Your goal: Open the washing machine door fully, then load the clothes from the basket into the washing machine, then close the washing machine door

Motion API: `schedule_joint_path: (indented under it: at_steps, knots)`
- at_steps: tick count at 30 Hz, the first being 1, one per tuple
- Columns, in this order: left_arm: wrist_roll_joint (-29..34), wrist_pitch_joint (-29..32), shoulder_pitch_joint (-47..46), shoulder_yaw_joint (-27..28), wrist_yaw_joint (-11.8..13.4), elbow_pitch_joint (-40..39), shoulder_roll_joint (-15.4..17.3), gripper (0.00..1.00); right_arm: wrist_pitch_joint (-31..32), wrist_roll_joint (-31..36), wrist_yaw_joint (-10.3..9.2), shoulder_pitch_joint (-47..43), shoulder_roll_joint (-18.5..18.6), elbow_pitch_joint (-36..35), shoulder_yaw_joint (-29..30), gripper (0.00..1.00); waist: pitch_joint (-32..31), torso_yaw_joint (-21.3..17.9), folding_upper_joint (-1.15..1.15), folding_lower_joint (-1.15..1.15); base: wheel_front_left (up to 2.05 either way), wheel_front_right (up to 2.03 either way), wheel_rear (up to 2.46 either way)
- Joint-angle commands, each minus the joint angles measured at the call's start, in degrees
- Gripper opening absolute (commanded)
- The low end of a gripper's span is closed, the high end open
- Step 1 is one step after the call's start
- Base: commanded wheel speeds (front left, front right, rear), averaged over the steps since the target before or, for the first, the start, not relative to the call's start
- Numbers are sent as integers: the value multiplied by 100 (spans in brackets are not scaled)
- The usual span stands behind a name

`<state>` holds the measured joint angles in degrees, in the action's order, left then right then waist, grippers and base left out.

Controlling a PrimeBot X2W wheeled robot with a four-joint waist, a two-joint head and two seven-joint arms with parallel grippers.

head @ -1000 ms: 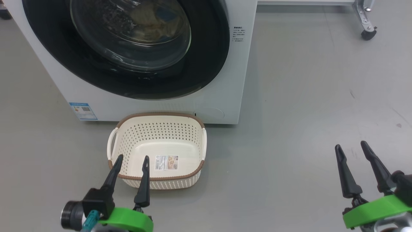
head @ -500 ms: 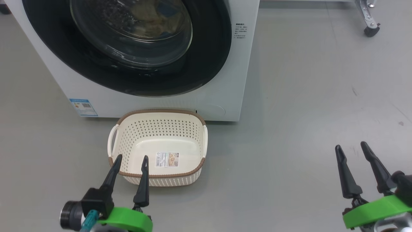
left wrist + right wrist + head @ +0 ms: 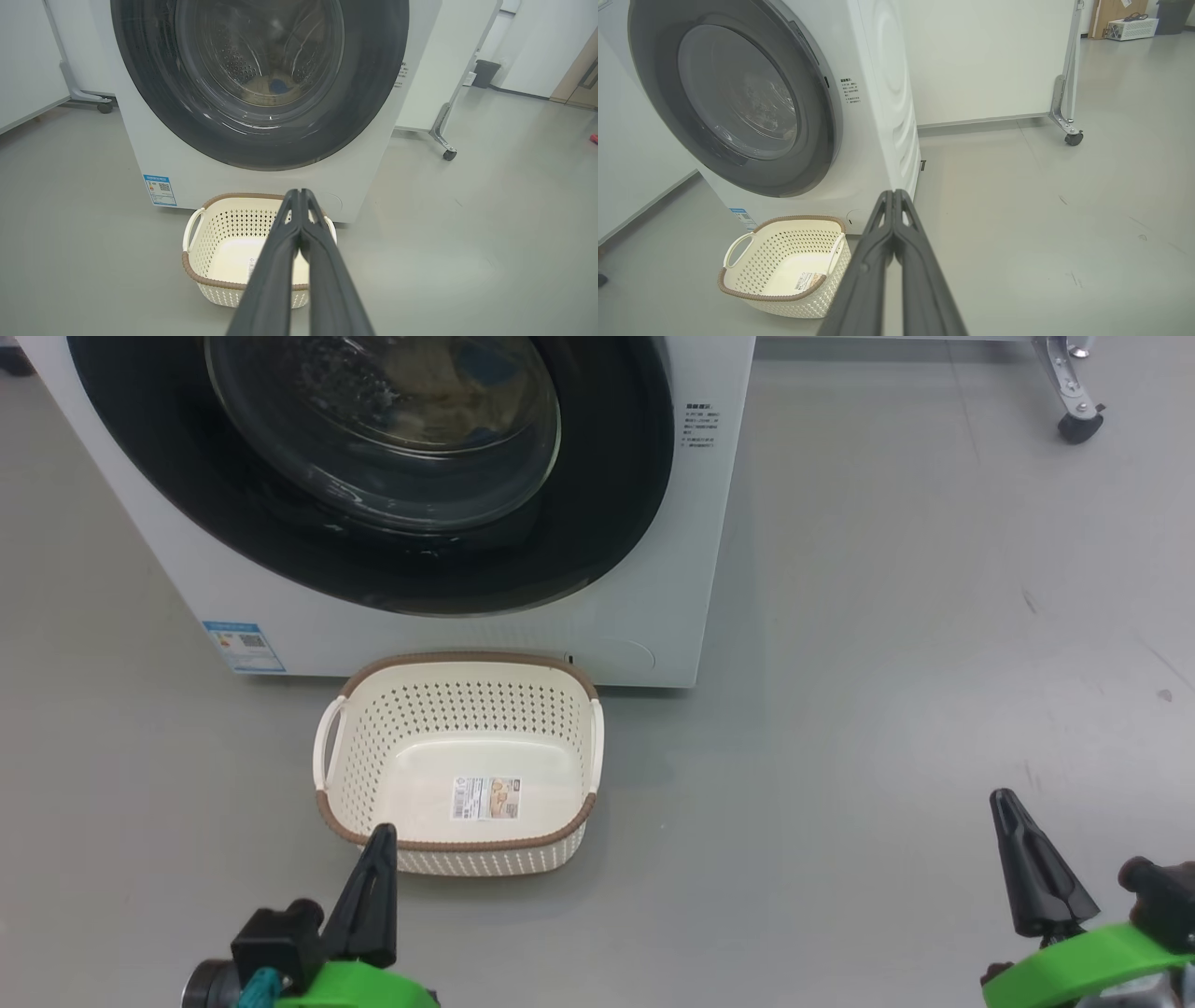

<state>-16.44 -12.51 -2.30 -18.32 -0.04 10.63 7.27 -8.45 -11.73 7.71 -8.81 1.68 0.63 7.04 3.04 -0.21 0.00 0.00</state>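
Note:
The white washing machine (image 3: 714, 523) stands ahead with its black-rimmed washing machine door (image 3: 616, 513) flat against the front. Through the glass, the cream-yellow clothes (image 3: 434, 378) with a blue patch lie inside the drum; they also show in the left wrist view (image 3: 276, 87). The cream basket (image 3: 459, 661) sits on the floor before the machine, holding nothing but its label. My left gripper (image 3: 381, 833) is shut, just short of the basket's near rim. My right gripper (image 3: 1005, 800) is shut, far right over bare floor. Both wrist views show the fingertips (image 3: 297, 192) (image 3: 893, 192) pressed together.
The floor is grey. A wheeled metal leg with a caster (image 3: 1079, 426) stands at the back right, also in the right wrist view (image 3: 1073, 138). A white partition runs behind the machine. A dark bin (image 3: 486, 72) sits far off.
Both grippers have gone from open to shut and dropped lower in the head view. The head camera shifted slightly. Basket and door have not moved.

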Motion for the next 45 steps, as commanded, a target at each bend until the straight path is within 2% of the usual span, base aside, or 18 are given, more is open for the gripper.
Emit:
schedule_joint_path:
  at_steps: [1, 45]
  knots:
    - [-221, 43, -215, 143, -36, -174, 15, 0, 54, -252, -1, 182, 64, -141, -1, 0, -7, 0, 0, 0, 0, 0, 0]
    - [-3055, 665, -281, 927, -304, 30, -86, 0, 500, -3273, -9, 672, 172, 414, -137, 0, -112, 8, 0, 0, 0, 0, 0]
